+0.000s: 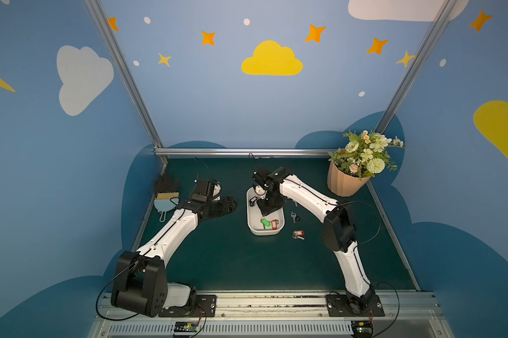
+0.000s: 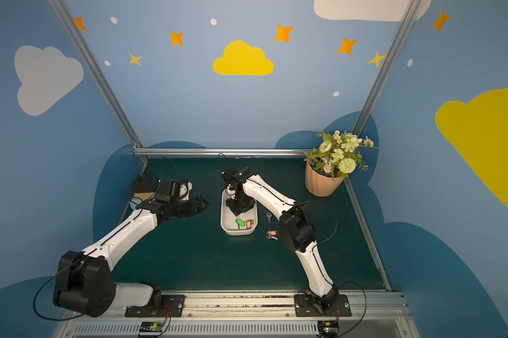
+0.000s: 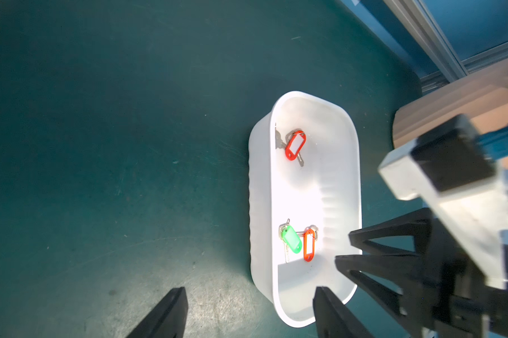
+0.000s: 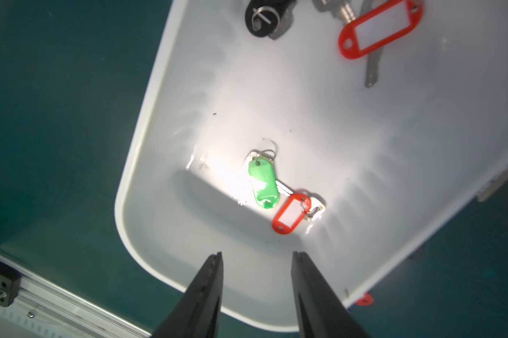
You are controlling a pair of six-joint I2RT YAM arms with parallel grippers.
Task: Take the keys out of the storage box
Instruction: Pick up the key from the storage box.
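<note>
Quick pose rundown: in both top views the left arm is stretched from the lower left up toward mid-frame, with the wrist bent over. The left gripper is laid out low, pointed right, jaws spread wide, nothing held. The right arm is folded at the elbow right of centre, forearm angled up-left. The right gripper is pointed down near frame centre, jaws parted, nothing gripped.
</note>
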